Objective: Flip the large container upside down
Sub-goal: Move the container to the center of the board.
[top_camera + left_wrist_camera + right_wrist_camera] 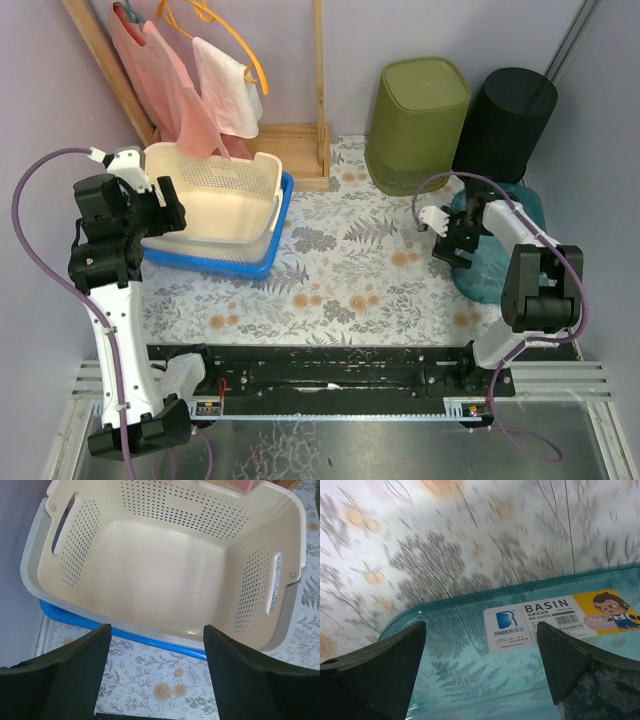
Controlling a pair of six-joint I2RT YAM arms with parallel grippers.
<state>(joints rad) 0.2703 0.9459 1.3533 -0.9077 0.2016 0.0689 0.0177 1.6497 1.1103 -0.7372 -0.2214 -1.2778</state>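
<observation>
Nearest thing is the black rail with both arm bases bolted to it. Past that it's a flowery tablecloth.

Far left is a nested stack. The cream basket is the big one, with perforated walls and handle slots. It sits upright, mouth up, and inside you only see bare plastic. It sits in a blue tub. A pink cloth hangs down to the basket's far rim.

The left gripper is at the basket's left side, jaws fairly wide, gripping nothing. From the wrist view, the fingers frame the stack's rim without touching it.

Over on the right, the right gripper hangs with jaws spread wide over a see-through teal basin with a "BASIN" sticker. It's holding nothing either.

At the far edge an olive bin and a black bin stand side by side. I can't see inside either one.
</observation>
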